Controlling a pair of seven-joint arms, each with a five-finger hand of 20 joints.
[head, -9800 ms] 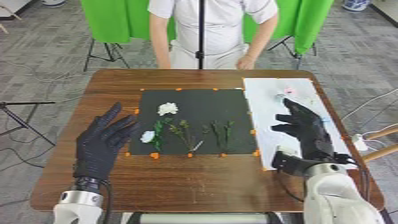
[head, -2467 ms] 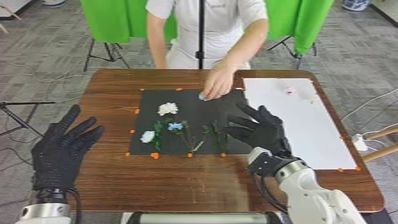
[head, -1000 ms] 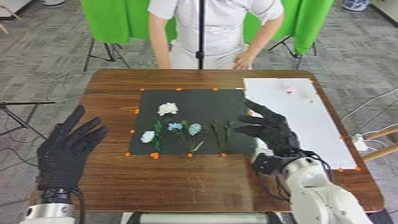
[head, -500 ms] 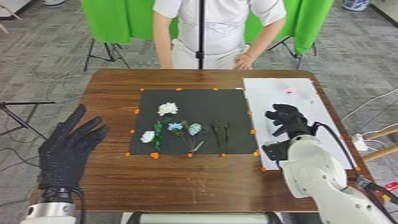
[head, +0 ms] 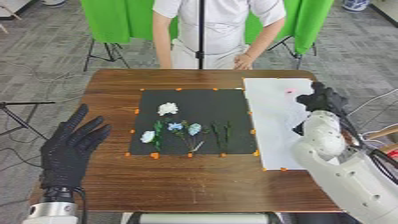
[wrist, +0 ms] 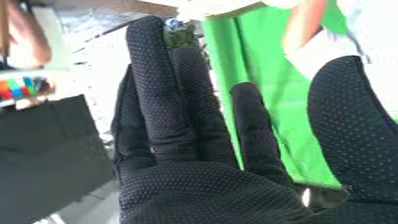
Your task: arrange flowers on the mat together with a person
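Currently holds the right robot hand [head: 323,99] open, fingers [wrist: 158,95] straight and thumb apart, by the white sheet's [head: 274,130] far right corner. Has the left robot hand [head: 66,159] spread on the mat's [head: 194,97] left side, apart from it. Has white flowers [head: 168,108] at the mat's left, blue flowers [head: 195,129] mid-mat, green stems [head: 227,132] just right of those, a pink flower [head: 290,91] on the sheet.

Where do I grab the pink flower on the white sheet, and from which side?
I'd pinch the pink flower by its small bloom, coming down from above and its right: it looks low and compact on the white sheet, I can't make out a stem, and the right hand is on that side.
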